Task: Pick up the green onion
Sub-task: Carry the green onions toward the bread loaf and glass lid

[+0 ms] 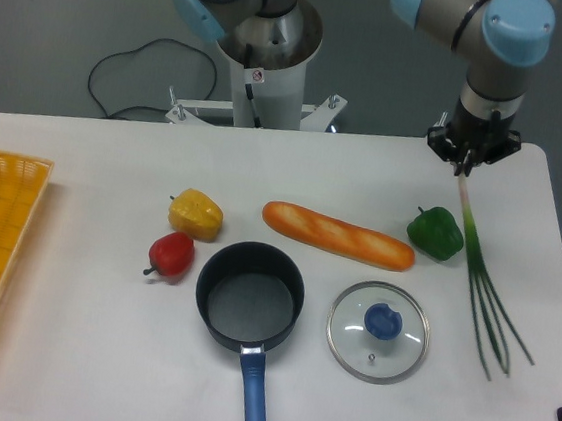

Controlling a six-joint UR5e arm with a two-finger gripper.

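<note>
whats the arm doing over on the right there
The gripper is shut on the pale stem end of the green onion and holds it at the table's far right corner. The dark stalks trail down toward the near edge, beside the green bell pepper. Whether their tips touch the table is hard to tell.
</note>
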